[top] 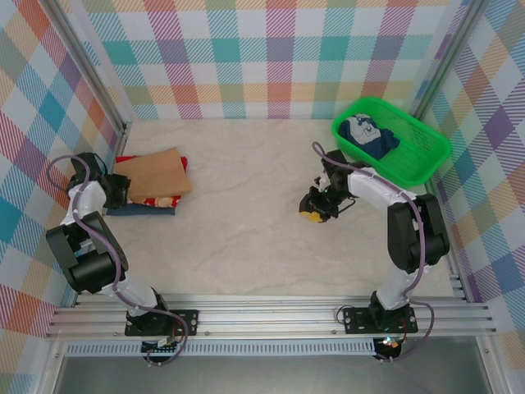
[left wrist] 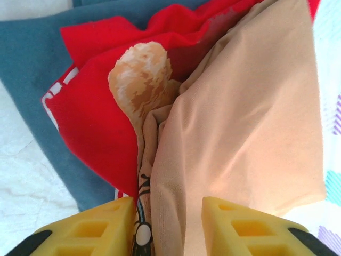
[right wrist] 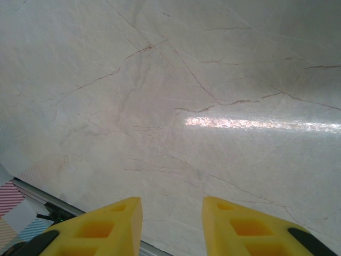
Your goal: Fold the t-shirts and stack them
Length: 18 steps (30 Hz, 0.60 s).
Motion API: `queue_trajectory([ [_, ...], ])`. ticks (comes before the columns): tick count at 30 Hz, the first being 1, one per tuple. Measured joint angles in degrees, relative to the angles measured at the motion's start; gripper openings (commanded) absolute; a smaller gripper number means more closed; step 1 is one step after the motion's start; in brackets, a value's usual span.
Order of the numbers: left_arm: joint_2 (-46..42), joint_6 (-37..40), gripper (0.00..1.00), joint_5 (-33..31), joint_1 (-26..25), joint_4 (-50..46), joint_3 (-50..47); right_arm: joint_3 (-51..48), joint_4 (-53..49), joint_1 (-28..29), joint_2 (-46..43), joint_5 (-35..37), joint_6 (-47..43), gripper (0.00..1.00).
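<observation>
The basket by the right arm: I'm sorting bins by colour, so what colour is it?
Bright green mesh basket, clearest in the top external view.

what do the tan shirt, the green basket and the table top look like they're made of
Tan shirt: soft matte cloth, likely cotton knit; it creases and drapes in loose folds over the red shirt.
Green basket: rigid moulded plastic, judging by its even bright colour and open mesh walls.
Table top: smooth marble-look surface with thin veins and a glossy light streak; real stone or laminate cannot be told.
</observation>
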Motion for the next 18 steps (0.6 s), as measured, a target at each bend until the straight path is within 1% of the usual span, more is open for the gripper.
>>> queue_trajectory([
  [3,0.0,0.4,0.39,0.0,0.0,-2.1,0.0,0.1,0.0,0.0,0.0,0.0,0.0,0.35],
  [7,0.0,0.4,0.35,0.2,0.0,-3.0,0.0,0.2,-0.2,0.0,0.0,0.0,0.0,0.35],
  [8,0.0,0.4,0.33,0.2,0.0,-3.1,0.0,0.2,-0.2,0.0,0.0,0.0,0.0,0.35],
  [9,0.0,0.4,0.28,0.2,-0.1,-3.2,0.0,0.2,-0.2,0.0,0.0,0.0,0.0,0.35],
  [11,0.0,0.5,0.13,0.2,-0.1,-3.7,-0.1,0.2,-0.2,0.0,0.0,0.0,0.0,0.35],
  [12,-0.1,0.9,0.09,0.1,-0.1,-3.9,-0.1,0.2,-0.2,0.0,0.0,0.0,0.0,0.35],
  [15,0.0,2.8,0.06,-0.6,-0.1,-5.0,0.4,0.2,-0.2,0.0,0.0,0.0,0.0,0.35],
  [18,1.0,5.7,0.04,-1.8,-0.1,-7.1,3.5,0.2,-0.3,0.0,0.0,0.0,0.0,0.35],
])
